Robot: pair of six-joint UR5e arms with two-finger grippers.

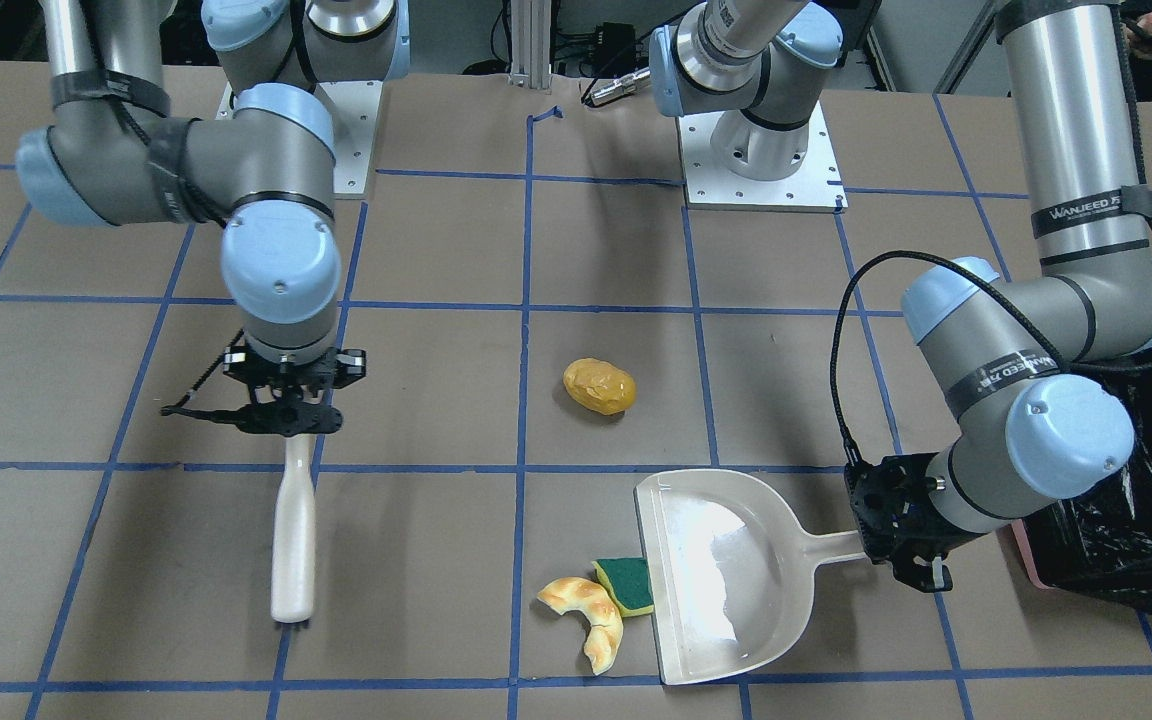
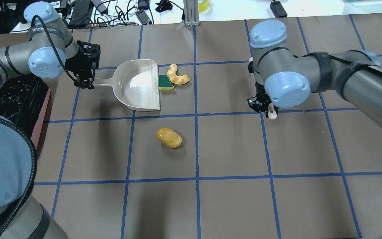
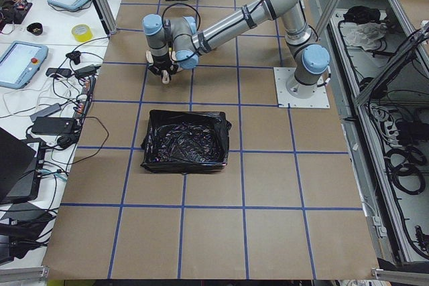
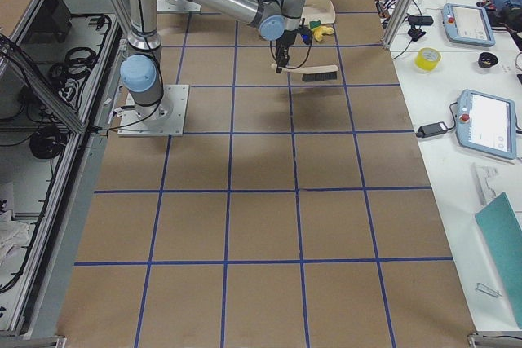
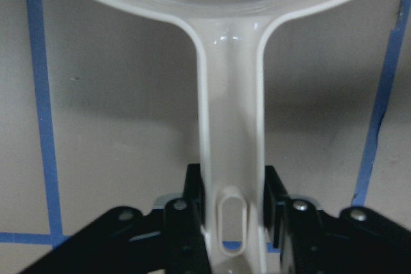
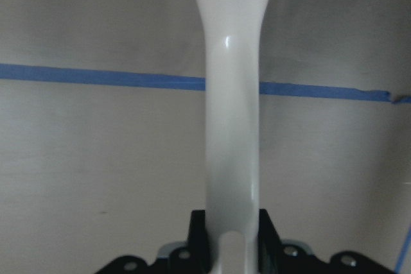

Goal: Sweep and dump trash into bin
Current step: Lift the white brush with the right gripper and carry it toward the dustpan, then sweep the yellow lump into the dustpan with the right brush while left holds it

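My left gripper (image 1: 888, 540) is shut on the handle of the white dustpan (image 1: 706, 570), which lies flat on the table; the left wrist view shows the jaws clamping the handle (image 5: 231, 158). A green-and-yellow sponge (image 1: 628, 583) touches the dustpan's open lip, and a tan croissant piece (image 1: 586, 608) lies against the sponge. A yellow-orange potato-like lump (image 1: 599, 386) lies apart, nearer the robot. My right gripper (image 1: 291, 415) is shut on the white brush handle (image 1: 294, 540); the bristles show in the exterior right view (image 4: 320, 77). The black-bagged pink bin (image 2: 15, 99) stands beside the left arm.
The table is brown paper with a grid of blue tape lines (image 2: 196, 146). The two arm bases (image 1: 761, 160) stand on white plates at the robot's edge. The bin's pink wall (image 2: 40, 113) shows close behind the left gripper.
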